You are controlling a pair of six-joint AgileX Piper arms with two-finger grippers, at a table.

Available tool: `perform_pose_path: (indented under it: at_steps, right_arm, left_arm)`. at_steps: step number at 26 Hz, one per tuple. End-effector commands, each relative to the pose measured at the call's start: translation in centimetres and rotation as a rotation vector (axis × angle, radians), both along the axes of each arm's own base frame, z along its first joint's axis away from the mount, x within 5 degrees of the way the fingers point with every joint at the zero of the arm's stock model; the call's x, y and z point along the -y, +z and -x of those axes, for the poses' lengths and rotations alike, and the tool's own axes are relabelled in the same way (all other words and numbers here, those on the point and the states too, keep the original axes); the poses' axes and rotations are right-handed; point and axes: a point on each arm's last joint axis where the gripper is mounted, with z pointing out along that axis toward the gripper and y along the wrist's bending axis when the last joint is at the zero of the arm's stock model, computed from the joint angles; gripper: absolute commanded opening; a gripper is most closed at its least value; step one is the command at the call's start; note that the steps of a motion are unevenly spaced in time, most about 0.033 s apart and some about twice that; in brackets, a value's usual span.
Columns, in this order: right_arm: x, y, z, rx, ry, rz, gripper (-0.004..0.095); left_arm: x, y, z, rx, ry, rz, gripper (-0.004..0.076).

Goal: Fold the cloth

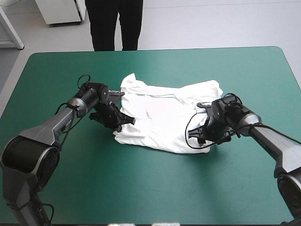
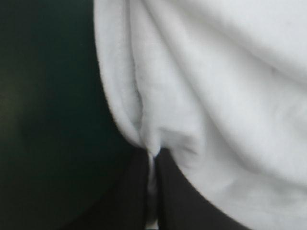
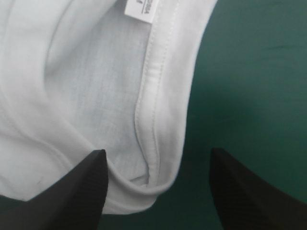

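Black fingers [image 2: 187,211] of the left jaws were pressed all but together, with a pinch of white cloth caught between their tips. That cloth was the T-shirt [image 1: 164,115], which lay loosely spread and rumpled around the middle of the teal-green surface [image 1: 141,188], a peak of fabric rising at its far left corner. The left jaws gripped the shirt along its left edge, toward the near corner. At the shirt's near right corner, the right jaws stood wide open and held nothing. Their fingers [image 3: 72,191] were set well apart, either side of a curved, stitched edge of the shirt that lay on the surface. A small white label [image 3: 141,8] showed on the fabric farther ahead of them. Beside that stitched edge, bare teal-green cover ran out past the other finger.
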Motion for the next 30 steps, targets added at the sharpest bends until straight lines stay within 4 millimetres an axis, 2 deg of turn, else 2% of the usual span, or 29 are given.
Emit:
perform_pose_path:
  at_steps: [1,3,4,9,11,12,15,18,24,26,30]
  right_arm:
    - [0.0,0.9,0.1,0.076,-0.006,-0.037,0.0568]
    - [0.0,0.3,0.1,0.076,-0.009,-0.037,0.0487]
    - [0.0,-0.4,0.1,0.058,-0.009,-0.03,0.0414]
    - [-1.0,-4.2,0.6,-0.08,0.013,0.0,0.0263]
    - [-0.9,-4.3,0.8,-0.101,0.009,0.006,0.0104]
    - [-0.8,-3.5,0.8,-0.089,0.017,0.01,-0.0017]
    - [-0.4,-1.1,1.0,-0.028,0.037,0.023,-0.0018]
    - [0.2,2.7,1.3,0.081,0.043,0.03,-0.0017]
    - [1.8,12.0,3.1,0.323,0.048,0.021,-0.0017]
    - [2.3,15.2,4.0,0.406,0.046,0.012,-0.0017]
    - [3.3,20.6,5.9,0.54,0.041,-0.019,-0.0017]
  left_arm:
    - [-0.4,-0.3,0.0,0.002,-0.017,-0.038,-0.001]
    - [-0.4,-0.3,0.0,0.002,-0.017,-0.038,-0.001]
    - [-0.4,-0.3,0.0,0.002,-0.017,-0.038,-0.001]
    - [-0.4,-0.3,0.0,0.005,-0.034,-0.041,-0.001]
    - [-0.6,-0.2,0.1,-0.002,-0.042,-0.056,-0.001]
    - [-0.8,0.2,0.2,0.001,-0.05,-0.072,-0.001]
    - [-1.4,2.3,0.7,0.06,-0.056,-0.108,-0.001]
    - [-2.2,5.2,1.6,0.141,-0.057,-0.145,-0.001]
    - [-3.9,12.4,4.9,0.344,-0.033,-0.15,-0.001]
    - [-4.4,15.1,6.5,0.407,-0.018,-0.133,-0.001]
    - [-5.4,21.0,9.2,0.55,0.008,-0.093,-0.001]
